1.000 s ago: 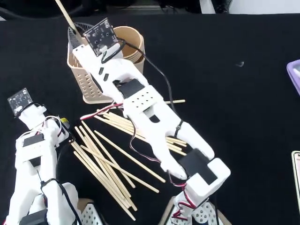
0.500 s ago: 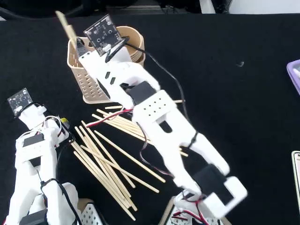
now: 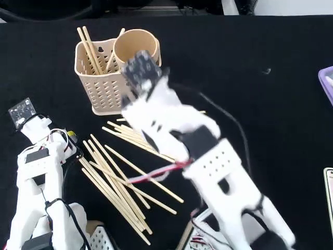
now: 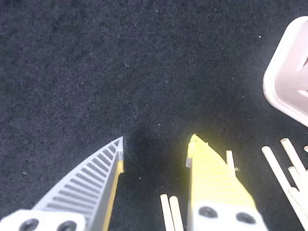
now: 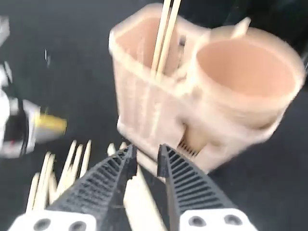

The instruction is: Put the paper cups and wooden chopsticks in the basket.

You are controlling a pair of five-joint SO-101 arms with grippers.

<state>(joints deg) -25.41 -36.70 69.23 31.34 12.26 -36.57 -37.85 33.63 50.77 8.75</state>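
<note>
Basket (image 5: 144, 110) — beyond right end effector (image 5: 146, 150) (near)

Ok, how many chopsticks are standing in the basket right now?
3. Two chopsticks stand side by side in the basket, on the side away from the paper cups. A third leans at the cups' rim. More could be hidden inside.

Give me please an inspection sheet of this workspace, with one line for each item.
Surface: black table, no spills seen.
Job's things: basket holds some chopsticks and a stack of paper cups; many loose chopsticks lie on the table.
Clutter: nothing seen.
Grippers: left gripper open, empty, above the table; right gripper narrowly open, nothing between its tips, near the basket.
Cables: red wire and black cable run along the right arm.
Surroundings: purple object, cut by the view's edge.
</note>
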